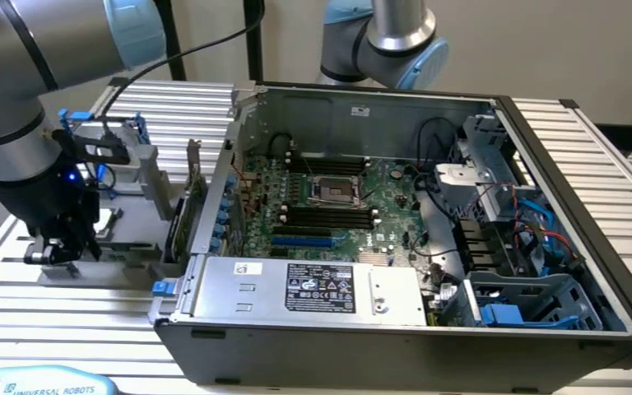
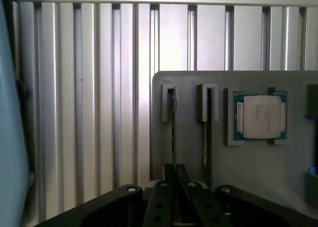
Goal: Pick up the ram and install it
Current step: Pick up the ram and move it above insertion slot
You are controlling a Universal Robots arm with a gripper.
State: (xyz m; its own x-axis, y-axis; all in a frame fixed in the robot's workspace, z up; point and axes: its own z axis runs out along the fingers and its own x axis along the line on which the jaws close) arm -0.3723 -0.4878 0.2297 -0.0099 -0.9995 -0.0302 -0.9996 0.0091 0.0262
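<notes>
Over the grey holder tray (image 2: 189, 83), the gripper (image 2: 175, 173) is reaching straight down. Its fingers are drawn nearly together, pinching the thin top edge of the ram (image 2: 174, 127), which is held on edge above the tray. Just beside it, in the neighbouring slot, a second stick (image 2: 205, 147) is standing parallel, leaving only a slim strip of tray between the two. One pocket further along, the square processor chip (image 2: 260, 116) is lying flat in its own recess, apart from the fingers. Past the tray's rounded corner, the slatted aluminium table (image 2: 99, 113) is lying bare, giving open room on that side.

In the exterior view, the gripper (image 1: 58, 247) is sitting low at the exterior view's left, well apart from the open computer case (image 1: 579, 148). Between them, upright cards (image 1: 190, 193) are standing close to the case wall, narrowing the gap. The arm (image 1: 14, 107) is hanging near vertical above the tray, wrist pointing down. Inside the case, the motherboard (image 1: 388, 193) is lying face up, its black memory slots (image 1: 322, 216) exposed. The power supply (image 1: 305, 288) is walling them in on the near side, and the drive cage (image 1: 492, 156) is doing the same on the exterior view's right.
</notes>
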